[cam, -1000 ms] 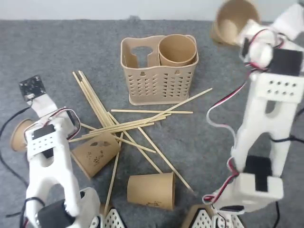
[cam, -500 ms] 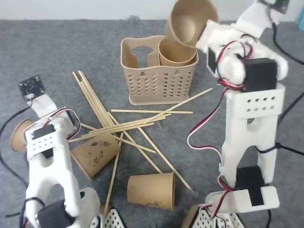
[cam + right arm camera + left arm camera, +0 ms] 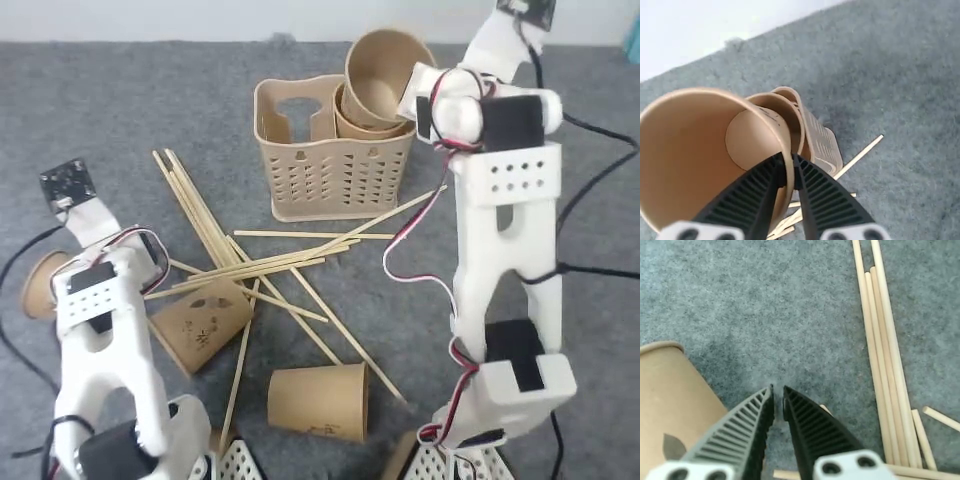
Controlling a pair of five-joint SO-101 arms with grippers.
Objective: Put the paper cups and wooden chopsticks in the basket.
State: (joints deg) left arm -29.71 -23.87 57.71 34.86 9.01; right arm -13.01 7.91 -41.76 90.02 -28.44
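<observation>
My right gripper (image 3: 412,86) is shut on the rim of a paper cup (image 3: 383,62), pinching its wall (image 3: 695,150) between the fingers. That cup hangs tilted, partly nested in a second cup (image 3: 372,122) standing in the right compartment of the tan basket (image 3: 330,178). Wooden chopsticks (image 3: 250,265) lie scattered on the carpet in front of the basket. My left gripper (image 3: 778,388) is shut and holds nothing, low over the carpet between a lying cup (image 3: 670,390) and a bundle of chopsticks (image 3: 880,355).
Two more cups lie on their sides in the foreground, both printed (image 3: 200,325). Another cup (image 3: 38,285) lies beside the left arm (image 3: 100,320). The basket's left compartment (image 3: 292,118) holds nothing. Grey carpet covers the table.
The right arm swung its cup from the far right over to the basket and lowered it into the cup standing there. The left arm stayed still.
</observation>
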